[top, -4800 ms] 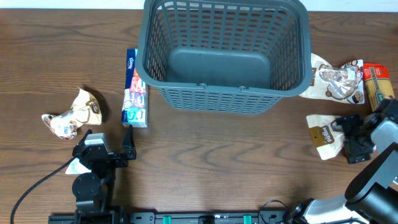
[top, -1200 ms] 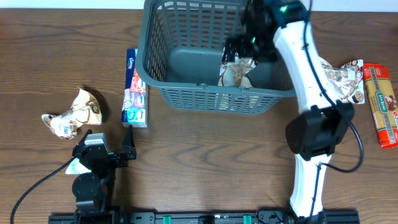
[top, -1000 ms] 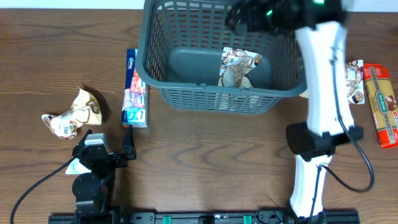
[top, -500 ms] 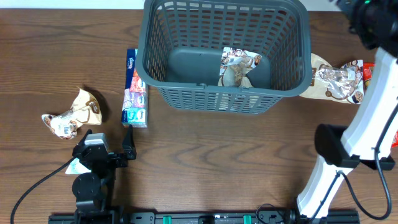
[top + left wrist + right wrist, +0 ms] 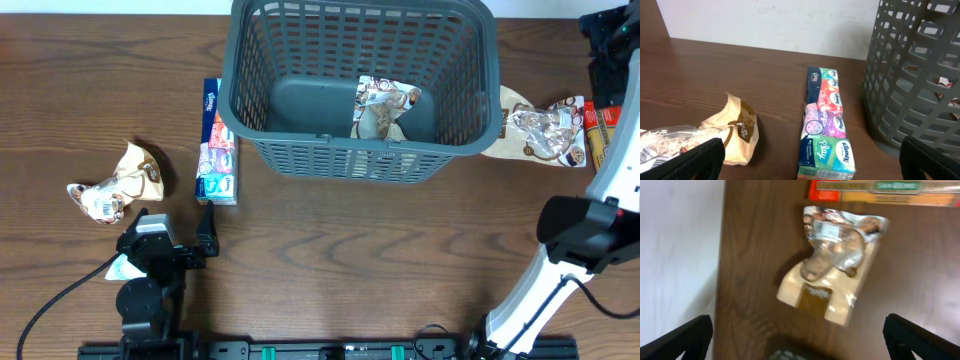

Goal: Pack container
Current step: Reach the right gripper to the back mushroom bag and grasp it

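The right claw hangs open and empty. A cookie bag lies below it, and the basket, holding one packet, stands to its left. I think a new pick is starting: descend, then close on the bag. The left claw rests open.

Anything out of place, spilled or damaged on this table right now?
Nothing spilled or broken. The one packet in the basket lies crumpled against the near wall, not flat. Outside, a crumpled packet sits far left, and a pouch lies askew beside the basket's right corner.
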